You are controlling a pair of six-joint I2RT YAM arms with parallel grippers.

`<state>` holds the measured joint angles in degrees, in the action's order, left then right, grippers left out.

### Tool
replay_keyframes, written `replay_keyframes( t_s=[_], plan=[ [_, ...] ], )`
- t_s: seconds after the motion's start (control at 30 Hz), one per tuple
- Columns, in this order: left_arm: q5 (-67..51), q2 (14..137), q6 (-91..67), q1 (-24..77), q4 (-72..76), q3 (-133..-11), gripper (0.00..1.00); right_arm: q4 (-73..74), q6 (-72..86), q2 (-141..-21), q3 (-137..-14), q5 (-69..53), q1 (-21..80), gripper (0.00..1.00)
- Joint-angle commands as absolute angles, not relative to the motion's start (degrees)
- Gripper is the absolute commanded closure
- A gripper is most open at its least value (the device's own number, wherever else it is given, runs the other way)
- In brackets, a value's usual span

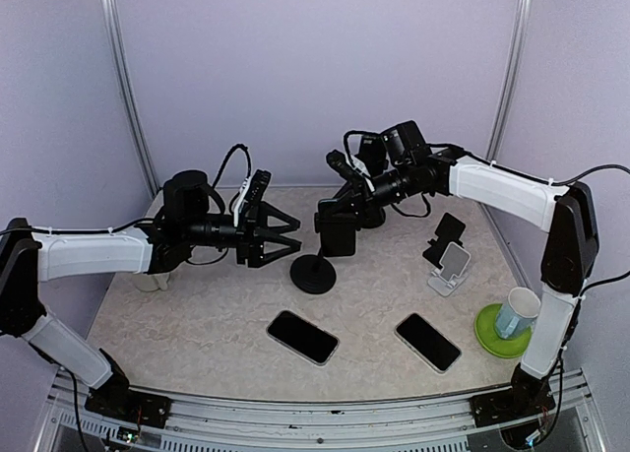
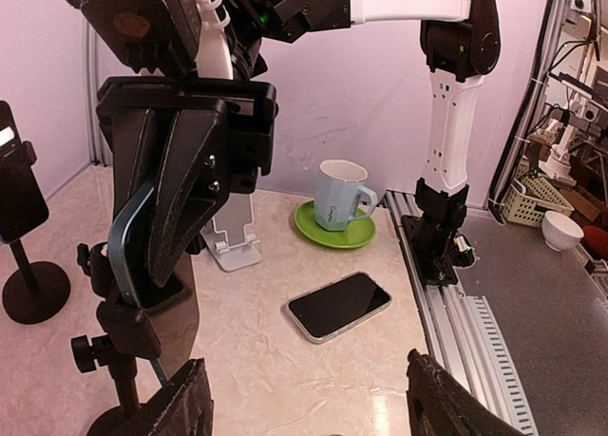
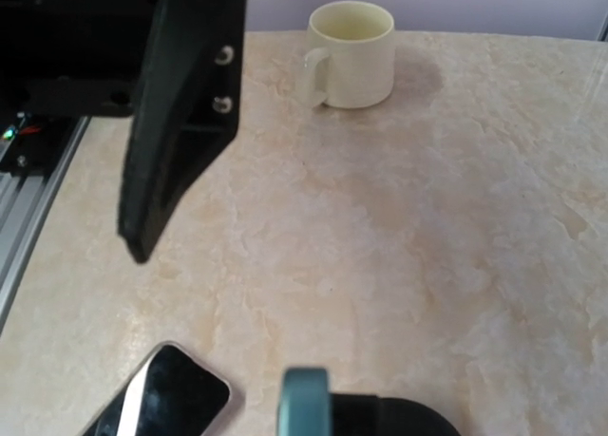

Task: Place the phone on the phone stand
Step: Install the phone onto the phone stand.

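Gripping phone (image 2: 129,241) w/ R pincer (image 1: 338,224) at stand (image 1: 314,275), seating unclear; L pincer (image 1: 290,233) open, stand's 9 o'clock.

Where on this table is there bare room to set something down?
Widest bare patch: near-left tabletop, between the left arm and the left flat phone. Crowded on the right: second flat phone, white stand, green saucer.

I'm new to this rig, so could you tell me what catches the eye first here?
The right gripper clamps a blue-edged black phone at the black round-based stand at mid-table. The left gripper hangs open just beside it. Two more black phones lie flat nearer the arm bases.
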<state>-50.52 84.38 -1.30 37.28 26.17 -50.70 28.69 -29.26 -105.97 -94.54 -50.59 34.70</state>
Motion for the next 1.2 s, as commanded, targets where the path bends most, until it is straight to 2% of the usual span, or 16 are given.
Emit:
replay_keyframes(
  t_s=[0.0, 0.47, 0.87, 1.17],
  plan=[
    [-49.39, 84.34, -1.55, 36.41, 27.83, -50.16, 0.31, 22.83, -25.3, -103.21, -93.42, -55.8, 35.23, 1.0],
    [-47.84, 84.81, -1.51, 34.94, 28.35, -49.61, 0.3, 10.23, -17.38, -102.68, -89.06, -58.93, 36.46, 1.0],
    [-48.45, 91.56, 2.57, 33.41, 21.72, -57.98, 0.29, 11.42, -16.2, -103.51, -90.31, -59.29, 36.82, 1.0],
    [-49.59, 96.15, 1.46, 33.32, 20.98, -62.52, 0.37, 11.35, -15.93, -103.23, -90.53, -58.88, 37.09, 1.0]
  ],
)
